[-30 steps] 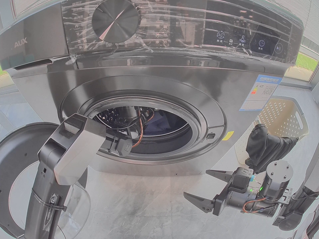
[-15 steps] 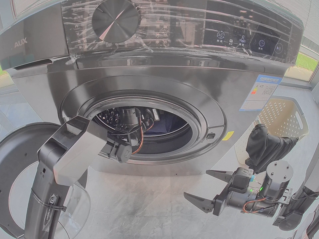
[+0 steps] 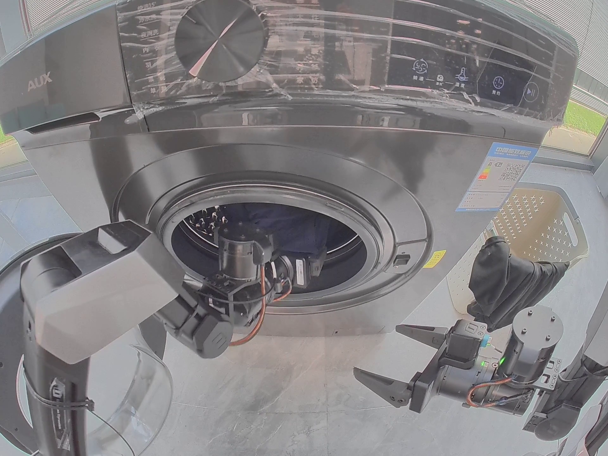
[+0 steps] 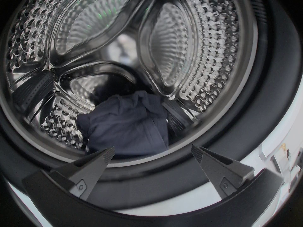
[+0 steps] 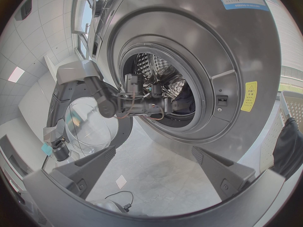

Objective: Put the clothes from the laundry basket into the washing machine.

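We log the washing machine (image 3: 405, 178), door open. Laundry basket (image 3: 538, 213) on its right, black garment (image 3: 506, 280) over the rim. Navy garment (image 4: 126, 123) lies at drum bottom. L gripper (image 4: 152, 149), spread and empty, has backed out to the drum mouth vs 1 s ago. R gripper (image 3: 377, 351) spread, empty, barely shifted.

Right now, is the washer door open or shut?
Open: the door hangs swung aside on the left, leaving the drum exposed with a dark garment inside.
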You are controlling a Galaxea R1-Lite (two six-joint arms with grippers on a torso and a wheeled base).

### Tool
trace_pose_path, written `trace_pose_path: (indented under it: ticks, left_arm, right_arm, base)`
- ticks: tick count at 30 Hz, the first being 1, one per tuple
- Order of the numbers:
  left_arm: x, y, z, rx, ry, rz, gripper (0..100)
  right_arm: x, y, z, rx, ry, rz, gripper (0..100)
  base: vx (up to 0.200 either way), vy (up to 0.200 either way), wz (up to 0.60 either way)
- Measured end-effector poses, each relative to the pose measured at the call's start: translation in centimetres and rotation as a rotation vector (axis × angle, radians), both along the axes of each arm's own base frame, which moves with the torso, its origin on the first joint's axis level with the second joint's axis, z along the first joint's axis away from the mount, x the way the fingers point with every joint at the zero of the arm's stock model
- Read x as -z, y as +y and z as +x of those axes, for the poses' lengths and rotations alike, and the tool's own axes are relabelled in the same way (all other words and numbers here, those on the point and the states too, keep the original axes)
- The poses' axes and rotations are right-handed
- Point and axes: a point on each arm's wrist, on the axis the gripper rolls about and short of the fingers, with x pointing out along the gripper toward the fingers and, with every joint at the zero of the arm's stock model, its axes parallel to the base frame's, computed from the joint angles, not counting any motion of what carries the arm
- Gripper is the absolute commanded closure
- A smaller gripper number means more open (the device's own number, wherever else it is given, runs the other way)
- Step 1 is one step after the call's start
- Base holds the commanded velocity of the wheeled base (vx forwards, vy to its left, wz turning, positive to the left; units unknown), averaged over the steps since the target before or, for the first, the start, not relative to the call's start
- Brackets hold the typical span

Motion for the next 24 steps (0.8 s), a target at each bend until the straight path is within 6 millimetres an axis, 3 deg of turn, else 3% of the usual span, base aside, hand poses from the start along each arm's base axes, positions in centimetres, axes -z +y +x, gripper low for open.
trace_pose_path:
  ticks: [9, 15, 21, 24]
  left_arm:
    - [-1.0, 2.1, -9.2, 0.124, 0.053, 0.036, 0]
    - [-4.0, 5.0, -15.7, 0.17, 0.001, 0.01, 0]
    - [-5.8, 8.1, -19.7, 0.168, -0.048, -0.019, 0]
    - [-6.3, 9.7, -21.2, 0.154, -0.073, -0.034, 0]
  right_arm:
    - [-0.6, -0.6, -0.7, 0.017, -0.014, 0.007, 0]
    - [-2.0, -1.9, -1.0, 0.12, -0.058, 0.04, 0]
    - [-3.4, -4.8, -1.5, 0.256, -0.097, 0.065, 0]
    - [-3.8, -6.5, -1.9, 0.332, -0.112, 0.068, 0]
  base:
    - [0.0, 0.0, 0.0]
    - [0.0, 0.0, 0.0]
    - [0.0, 0.0, 0.0]
    - [-0.2, 0.0, 0.0]
